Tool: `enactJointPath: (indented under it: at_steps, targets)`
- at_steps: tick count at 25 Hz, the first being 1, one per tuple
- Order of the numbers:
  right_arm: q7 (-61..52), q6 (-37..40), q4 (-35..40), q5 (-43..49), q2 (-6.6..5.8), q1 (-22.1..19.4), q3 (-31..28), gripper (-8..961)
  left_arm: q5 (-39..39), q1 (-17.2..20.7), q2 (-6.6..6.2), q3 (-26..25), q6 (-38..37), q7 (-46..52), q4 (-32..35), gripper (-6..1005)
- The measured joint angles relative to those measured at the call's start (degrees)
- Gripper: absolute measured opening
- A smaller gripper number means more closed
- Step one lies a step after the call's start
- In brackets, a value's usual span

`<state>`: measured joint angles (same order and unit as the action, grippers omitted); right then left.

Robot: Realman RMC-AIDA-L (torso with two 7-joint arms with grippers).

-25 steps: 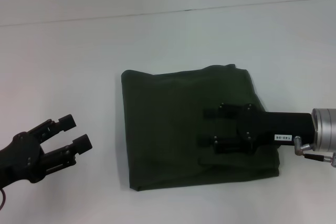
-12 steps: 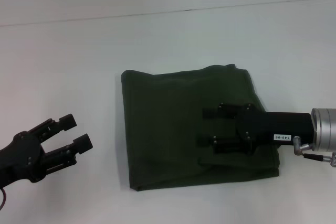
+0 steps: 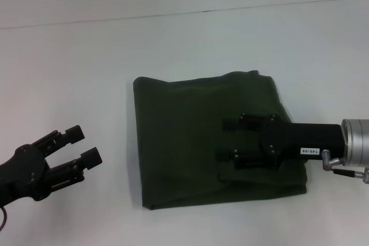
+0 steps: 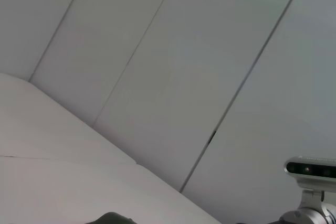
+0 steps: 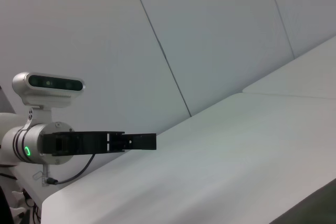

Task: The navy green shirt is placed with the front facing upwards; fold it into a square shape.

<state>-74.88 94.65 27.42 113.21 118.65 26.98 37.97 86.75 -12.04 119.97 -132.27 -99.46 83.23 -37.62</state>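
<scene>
From my head camera, nearest to me at about eight o'clock, I see the left claw [image 3: 82, 144] hovering over bare table [image 3: 69, 73], its two fingers spread with a clear gap between them and nothing in that gap. It sits well apart from the cloth, off its left edge.

At about four o'clock the right claw [image 3: 230, 140] reaches in from the right side and hovers over the lower right part of the navy green shirt [image 3: 184, 142]. Its two dark fingers are parted, one above the other in my view, and they hover above the fabric, neither pressing into it nor pinching any of it. Black on dark green makes the tips hard to read.

The shirt sits near the centre of the table, folded into a roughly square block with plain green showing on top. Its left edge is straight, its far edge is slightly wavy, and a layered fold shows along the near right corner.

In my right wrist camera I see the left claw farther off [image 5: 142, 141], held above the table.
</scene>
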Motion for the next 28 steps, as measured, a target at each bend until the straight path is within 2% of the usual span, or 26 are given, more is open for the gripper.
enactJointPath:
  at_steps: [28]
  targets:
    - [0.0,-0.4,0.0,0.0,0.09,0.3,0.0,899,0.0,-0.5,0.00,0.2,0.0,0.1,0.0,917]
